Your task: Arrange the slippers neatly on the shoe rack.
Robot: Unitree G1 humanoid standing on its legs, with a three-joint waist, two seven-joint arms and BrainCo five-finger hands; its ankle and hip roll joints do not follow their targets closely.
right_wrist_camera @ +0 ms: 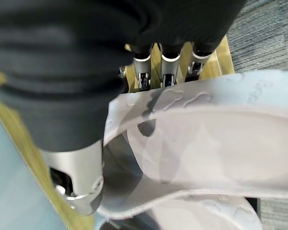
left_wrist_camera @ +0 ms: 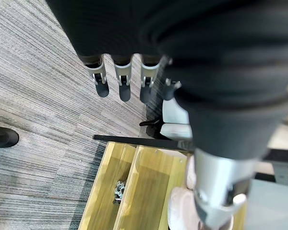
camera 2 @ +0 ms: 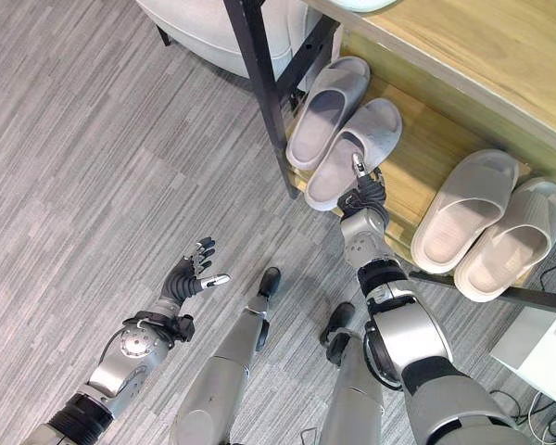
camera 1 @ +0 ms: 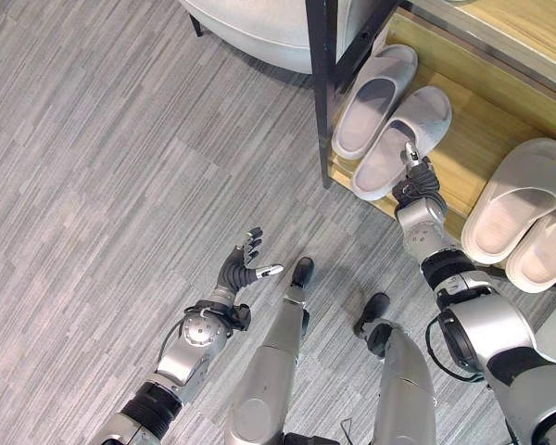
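Now, from the left: your left hand (camera 1: 241,266) hovers over the floor (camera 1: 93,185) with fingers spread, holding nothing. Right of it stands the rack (camera 1: 482,130), its black post (camera 1: 321,83) at the near corner. On the wooden shelf lies one pair of slippers (camera 1: 389,116), the right one's heel hanging over the shelf edge. Your right hand (camera 1: 417,181) sits at that heel, fingers behind the sole and thumb in front; whether they pinch it you cannot tell. Farther right, a second pair (camera 1: 524,209) lies side by side.
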